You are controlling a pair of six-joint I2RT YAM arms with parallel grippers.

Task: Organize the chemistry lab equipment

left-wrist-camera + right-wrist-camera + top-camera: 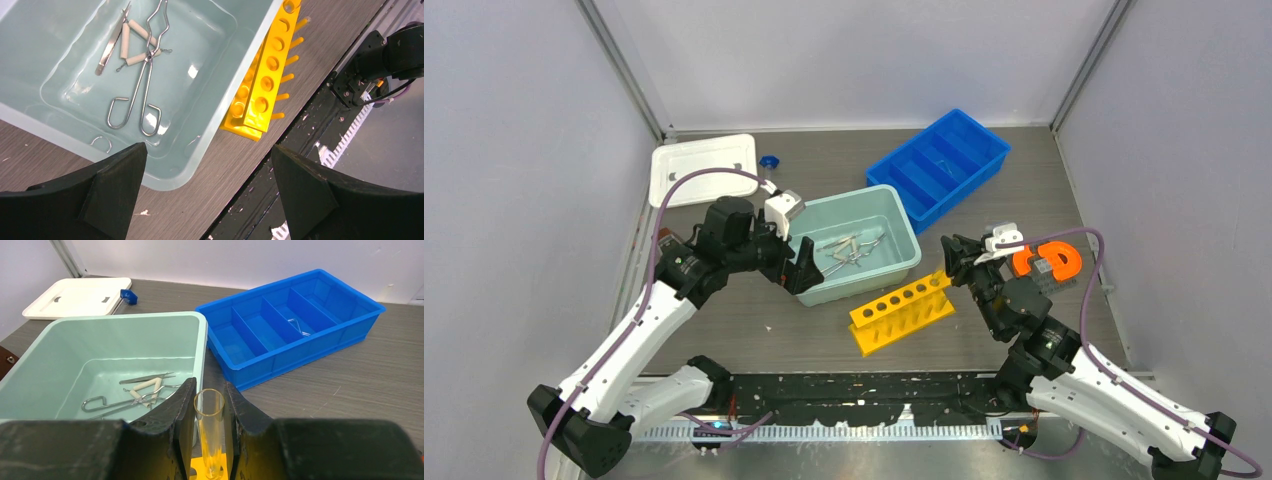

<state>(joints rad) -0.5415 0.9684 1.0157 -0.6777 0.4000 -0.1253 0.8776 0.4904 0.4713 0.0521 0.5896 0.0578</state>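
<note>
The right wrist view alone shows the right gripper (209, 405) pinching one clear open-topped tube (210, 440) upright over the yellow rack (902, 315). Overhead, that tube cannot be made out. The left wrist view alone shows the left gripper (207, 147) spread wide with nothing between its fingers, above the teal tub (210, 30). Three metal tools lie overlapping in the tub: one pair of tongs (145, 85), one pair of tweezers (112, 42) and one wire triangle (136, 60). Seen overhead from the tub, the blue tray (300, 357) sits at 1 o'clock. It has four compartments, and one small thin piece (298, 327) lies in one of them. One blue-capped tube (770, 161) lies at 11 o'clock, beside one white lid (704, 168).
</note>
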